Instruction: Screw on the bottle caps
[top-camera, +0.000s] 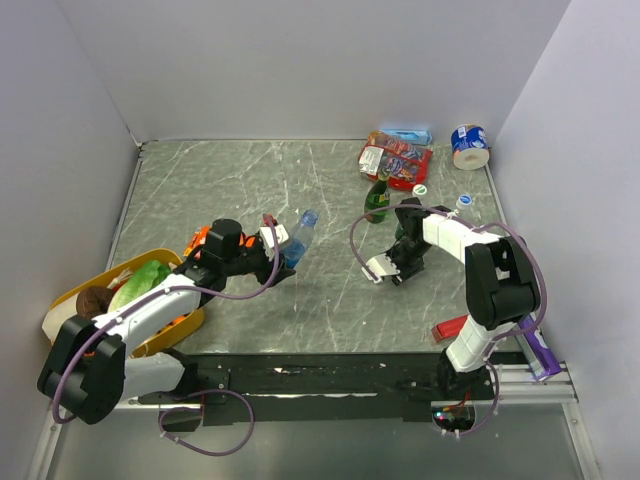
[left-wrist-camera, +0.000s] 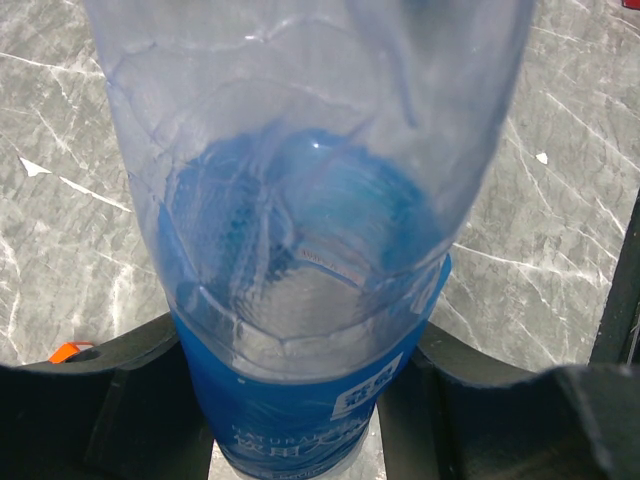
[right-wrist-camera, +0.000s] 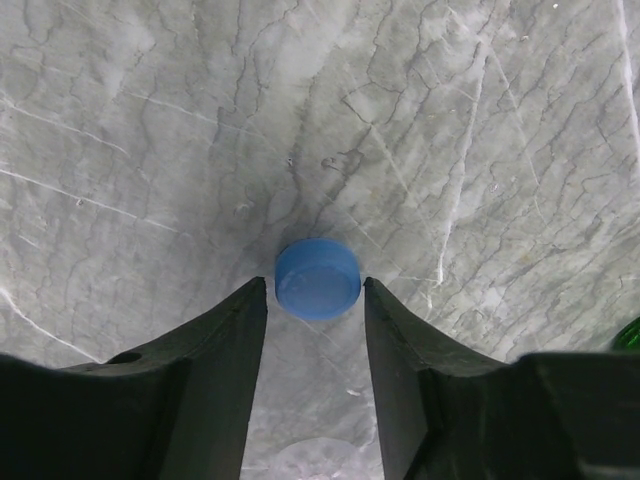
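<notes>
My left gripper (top-camera: 281, 250) (left-wrist-camera: 305, 420) is shut on the clear water bottle (top-camera: 298, 238) (left-wrist-camera: 310, 250), gripping its blue label. The bottle tilts up off the table, neck away from the arm. The dark green bottle (top-camera: 377, 200) stands upright behind my right gripper (top-camera: 404, 264). In the right wrist view a plain blue cap (right-wrist-camera: 318, 279) lies on the table between the fingertips of my right gripper (right-wrist-camera: 314, 292). The jaws stand narrowly either side of it, the left one a sliver off. A green-rimmed cap (top-camera: 420, 190) and a blue-rimmed cap (top-camera: 464, 201) lie at the right.
Red snack packets (top-camera: 395, 158) and a blue-and-white can (top-camera: 468, 147) sit at the back right. A yellow bowl (top-camera: 72, 292) of food items is at the left edge. A red object (top-camera: 450, 328) lies by the right arm's base.
</notes>
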